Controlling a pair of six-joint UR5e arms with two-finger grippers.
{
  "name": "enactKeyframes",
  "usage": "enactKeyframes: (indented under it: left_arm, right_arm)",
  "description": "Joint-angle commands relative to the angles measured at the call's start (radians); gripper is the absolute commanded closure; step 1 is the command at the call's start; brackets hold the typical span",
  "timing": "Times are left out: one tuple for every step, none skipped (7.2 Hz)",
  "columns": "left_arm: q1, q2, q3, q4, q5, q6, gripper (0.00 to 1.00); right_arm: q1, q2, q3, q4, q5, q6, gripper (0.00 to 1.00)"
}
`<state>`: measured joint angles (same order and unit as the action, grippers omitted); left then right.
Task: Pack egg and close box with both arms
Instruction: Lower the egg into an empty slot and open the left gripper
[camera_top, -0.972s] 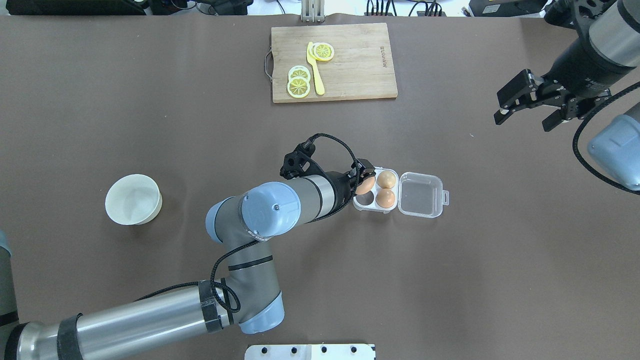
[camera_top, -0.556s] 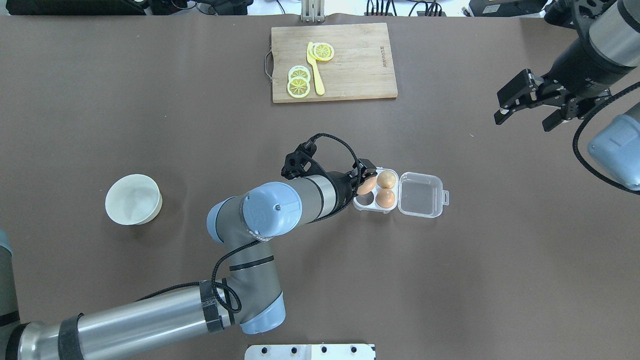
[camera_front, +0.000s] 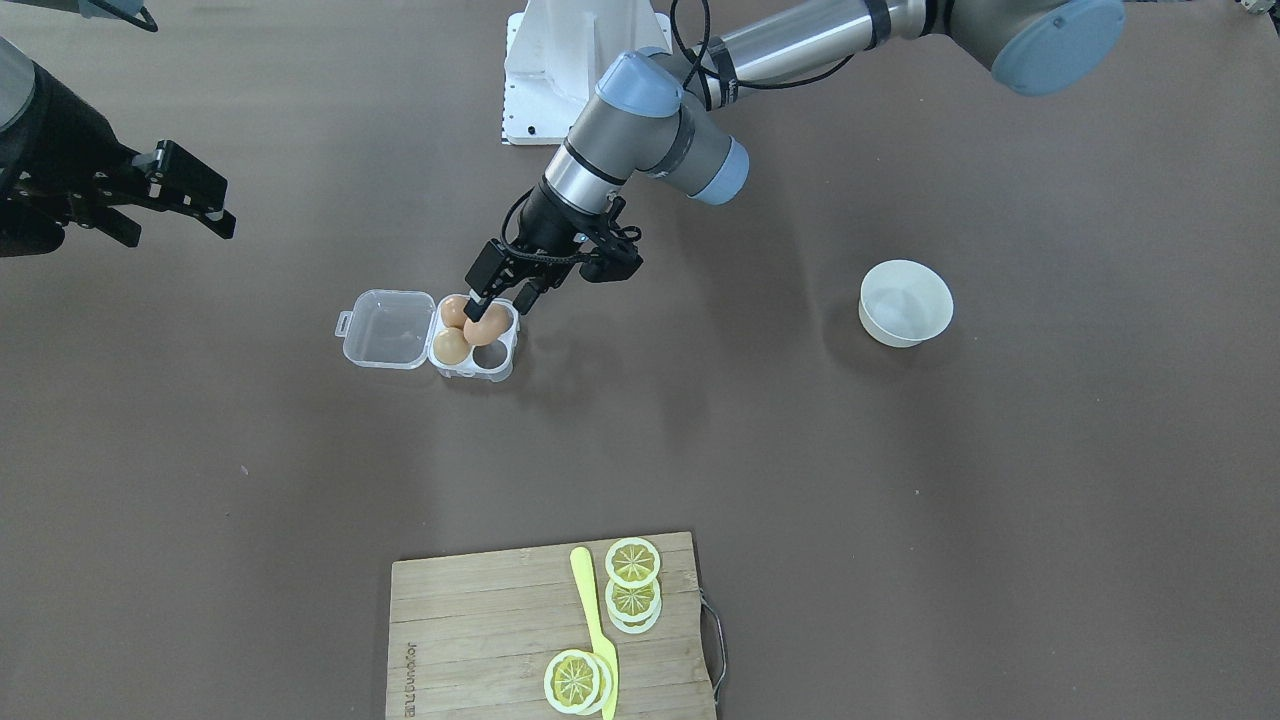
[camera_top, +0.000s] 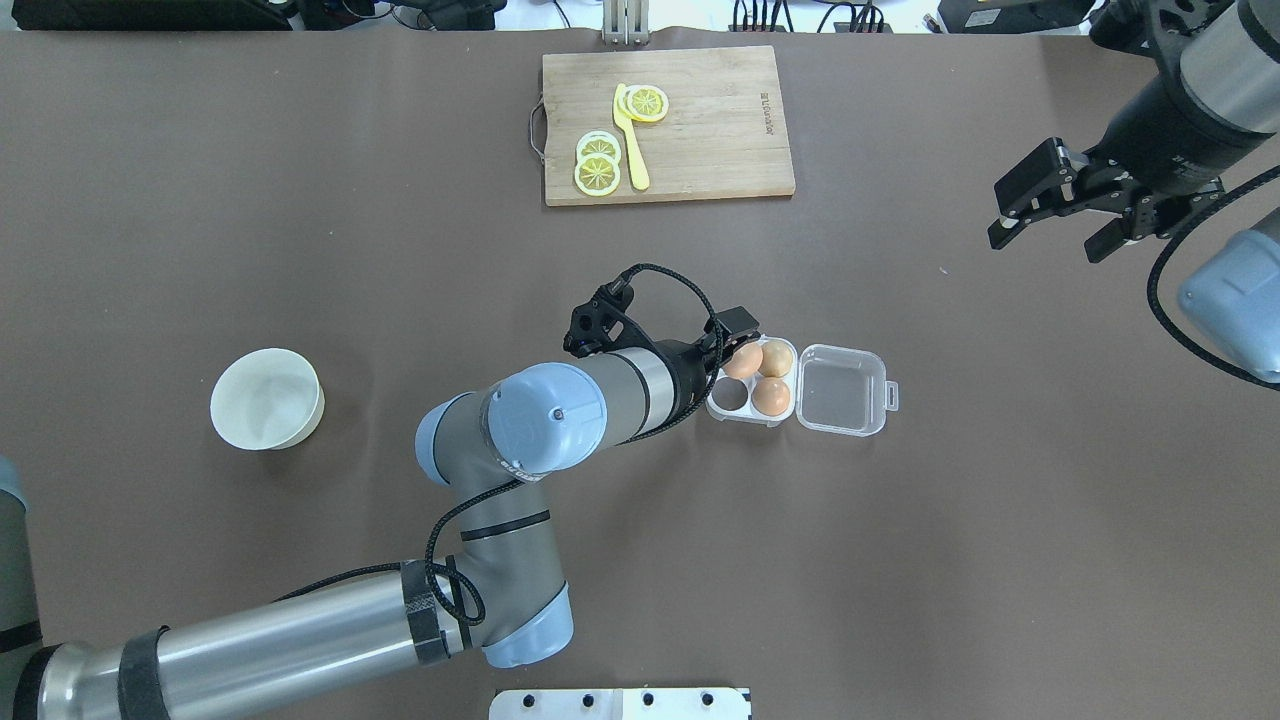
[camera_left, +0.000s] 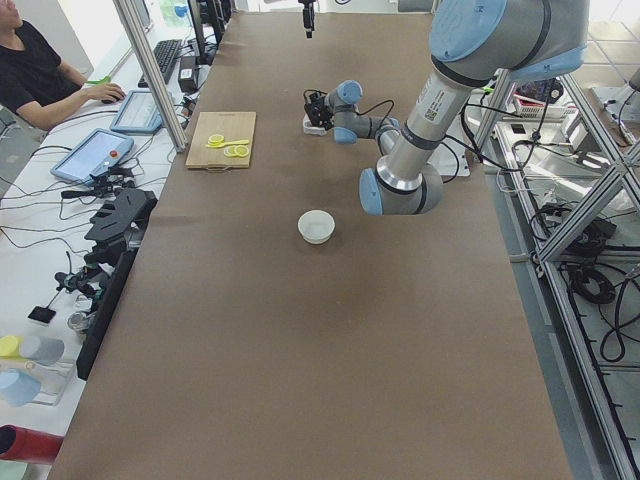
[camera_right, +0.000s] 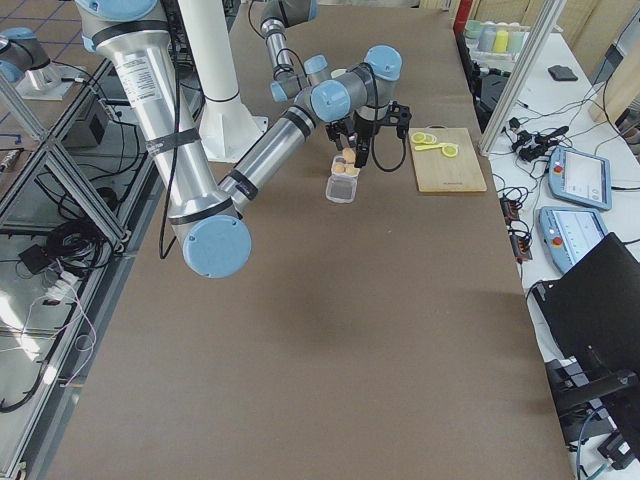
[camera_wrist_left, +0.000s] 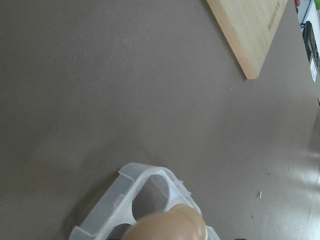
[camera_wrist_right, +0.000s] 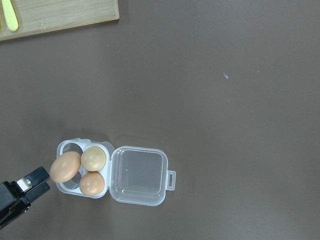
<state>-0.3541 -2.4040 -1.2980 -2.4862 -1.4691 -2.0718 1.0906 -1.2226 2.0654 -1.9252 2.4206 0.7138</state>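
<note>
Our left claw is letting go of the egg over an empty cell of the box directly beneath, which should seat it. Our right claw hangs open, well apart, free for the lid.

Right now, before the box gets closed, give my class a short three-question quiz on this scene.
1. True or false: the lid lies open.
2. How many eggs rest in the box?
3. Which one is releasing the egg above the box? A. left end effector B. right end effector C. neither

Key: 1 true; 2 two; 3 A.
</note>
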Motion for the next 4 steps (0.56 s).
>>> enactKeyframes:
  left_arm:
    - [0.000, 0.002, -0.001, 0.001, 0.007, -0.005, 0.01]
    - [0.000, 0.002, -0.004, 0.001, 0.007, -0.004, 0.01]
    - [-0.002, 0.002, -0.007, -0.002, 0.007, -0.004, 0.01]
    - [-0.005, 0.000, -0.018, -0.003, 0.007, -0.005, 0.01]
  right_arm:
    - [0.000, 0.000, -0.001, 0.000, 0.000, 0.001, 0.00]
    - [0.000, 0.000, -0.001, 0.000, 0.000, 0.000, 0.00]
    - [0.000, 0.000, -0.001, 0.000, 0.000, 0.000, 0.00]
    - [0.000, -0.002, -0.002, 0.000, 0.000, 0.000, 0.00]
